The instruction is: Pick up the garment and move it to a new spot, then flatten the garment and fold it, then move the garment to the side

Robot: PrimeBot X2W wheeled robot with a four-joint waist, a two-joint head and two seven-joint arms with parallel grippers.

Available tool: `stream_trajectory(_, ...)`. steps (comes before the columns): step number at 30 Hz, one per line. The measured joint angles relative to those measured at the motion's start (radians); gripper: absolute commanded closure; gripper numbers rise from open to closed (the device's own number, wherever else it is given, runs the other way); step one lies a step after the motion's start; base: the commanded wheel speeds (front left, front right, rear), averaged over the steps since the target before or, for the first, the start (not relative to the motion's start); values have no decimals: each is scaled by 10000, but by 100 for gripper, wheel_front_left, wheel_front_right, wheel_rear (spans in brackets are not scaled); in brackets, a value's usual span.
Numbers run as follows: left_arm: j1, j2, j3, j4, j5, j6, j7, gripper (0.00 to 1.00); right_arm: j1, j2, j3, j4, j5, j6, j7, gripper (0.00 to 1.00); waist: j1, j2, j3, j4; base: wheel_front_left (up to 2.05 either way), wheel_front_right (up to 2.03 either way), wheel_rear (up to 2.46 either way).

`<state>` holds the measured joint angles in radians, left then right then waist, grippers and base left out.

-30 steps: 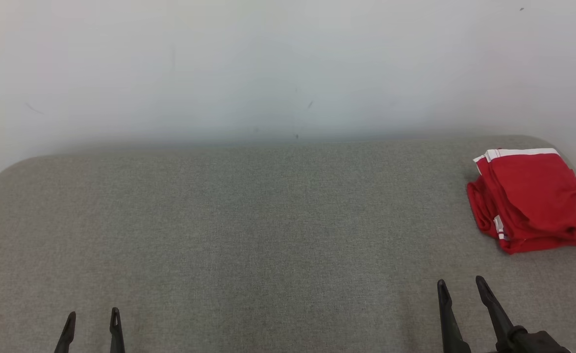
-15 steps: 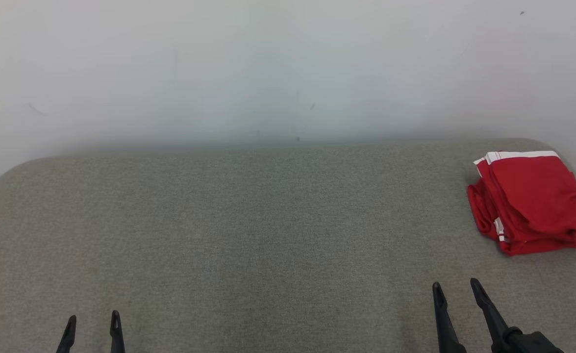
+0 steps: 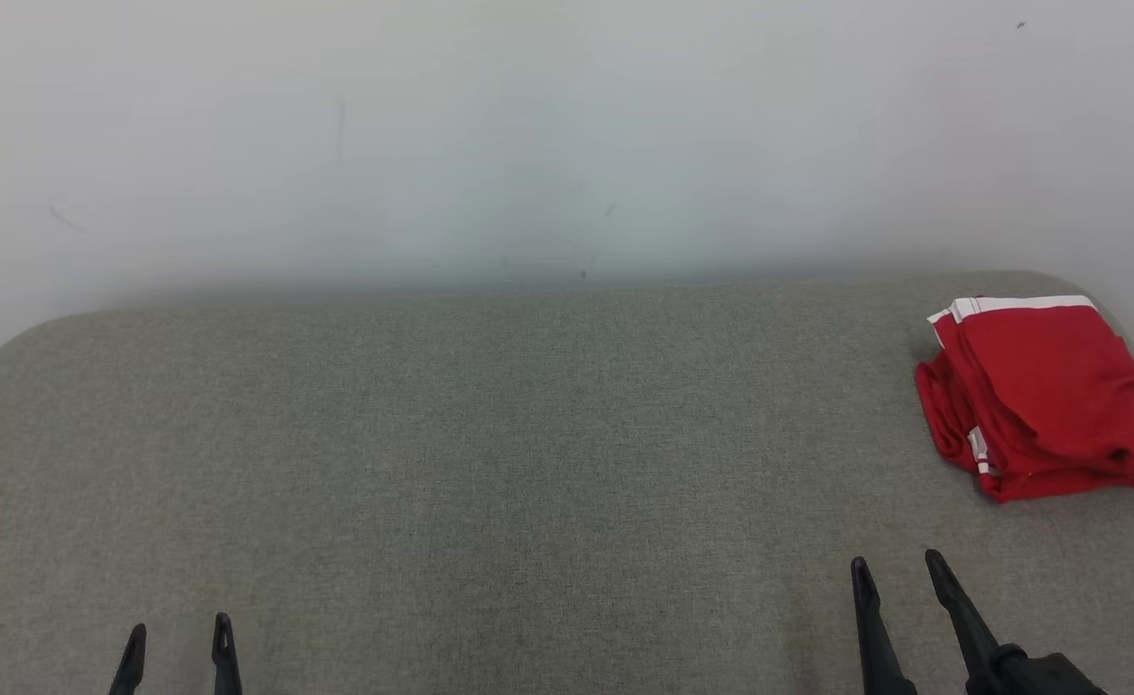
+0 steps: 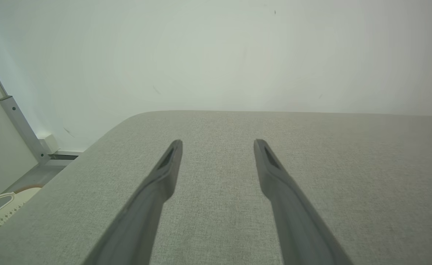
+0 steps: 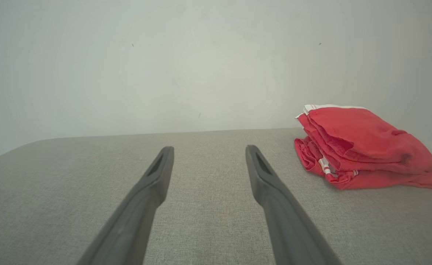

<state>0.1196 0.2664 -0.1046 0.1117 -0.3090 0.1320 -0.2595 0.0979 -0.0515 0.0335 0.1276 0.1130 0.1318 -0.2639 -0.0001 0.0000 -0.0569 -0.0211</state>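
Clearly, both hands are released and carry nothing. Seen from the head, the left hand [image 3: 179,625] is low at 7 o'clock and the right hand [image 3: 896,560] is low at 5 o'clock. Each one shows two dark fingers standing apart and pointing toward 12 o'clock, with bare grey cloth between them. Both are over the near part of the worktop [image 3: 528,463], which is covered with grey woven fabric and has rounded far corners. I cannot tell whether the fingertips touch the fabric.

The garment [image 3: 1049,396] is red with white stripes at its edge. It lies folded in a thick, somewhat uneven bundle at 3 o'clock on the worktop, close to the far right corner. It is well apart from the left hand and nearer to the right hand, at about 1 o'clock from that hand and not touching it. In the right wrist view the layers of the fold show from the side, with the white band on top at the far edge.

Behind the worktop a plain pale wall [image 3: 528,125] stands at 12 o'clock. In the left wrist view a grey metal bar [image 4: 21,129] shows at 9 o'clock, beside the worktop.
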Motion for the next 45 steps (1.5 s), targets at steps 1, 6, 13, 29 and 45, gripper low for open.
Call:
stream_trajectory(1,3,-10,0,19,-6,0,2,100,11,0,-2,19,0,2,0,100,0,0,2,-2,0,0,0)
stream_trajectory(6,44,-234,-132,439,-8,-2,35,100,205,2,13,499,13,2,48,100,0,0,2,-3,0,0,0)
stream_trajectory(13,4,-426,-125,633,-1149,-213,209,100,165,-21,-138,704,1361,2,460,100,0,0,36,9,0,0,0)
stream_trajectory(29,-554,-779,-29,928,-3718,-717,529,100,-526,-163,-587,1072,4357,2,1406,100,0,0,113,37,0,0,0)
stream_trajectory(45,-1069,-1080,69,1074,-5793,-1147,826,100,-1041,-249,-1014,1331,6792,2,2209,100,1,0,191,64,0,0,0)
